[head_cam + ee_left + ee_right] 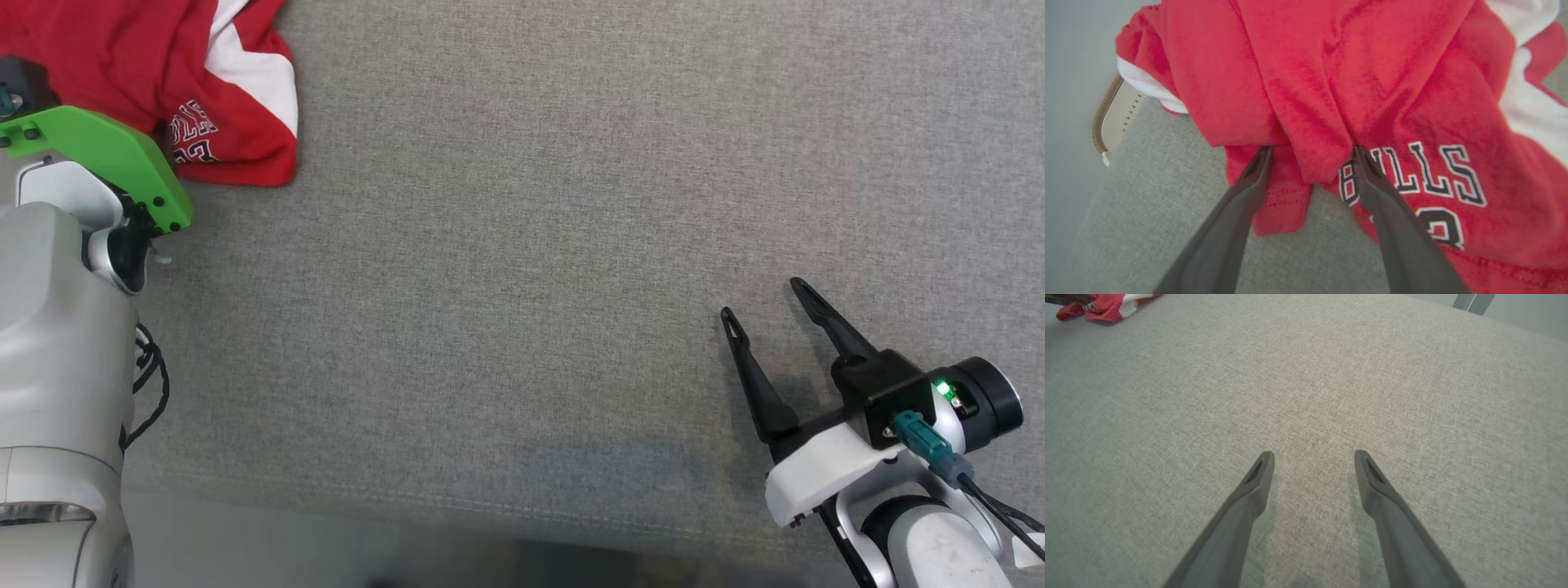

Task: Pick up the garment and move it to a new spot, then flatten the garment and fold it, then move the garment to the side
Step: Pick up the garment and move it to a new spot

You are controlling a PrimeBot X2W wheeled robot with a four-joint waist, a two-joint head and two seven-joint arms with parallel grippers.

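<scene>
Garment (147, 57) here is a red jersey with white panels and dark lettering (1412, 171). It's sitting bunched up at the far left corner of the grey cloth-covered surface (522, 286), all creased and lumpy, definitely not flat or folded. My read is that we're right at the start, since none of the moving, flattening or folding looks done. Left gripper (1311, 151) is right on it, fingers spread wide with one tip on each side of a drooping fold near the hem. The tips are touching the cloth or just about, and I can't tell which. It isn't clamped on anything, so the jersey isn't lifted, just lying there. In the head view the left arm's green bracket (106, 155) covers the near edge of the jersey. Moving right, the middle of the surface is just open grey fabric, which looks like the obvious new spot to carry it to. Over at the near right, the right gripper (761, 299) hangs above the fabric, fingers wide apart too, holding nothing and well apart from the jersey. What's left, as I see it: pinch that fold, carry it across, spread it out, fold it, then shift it to the side. Basically everything.
</scene>
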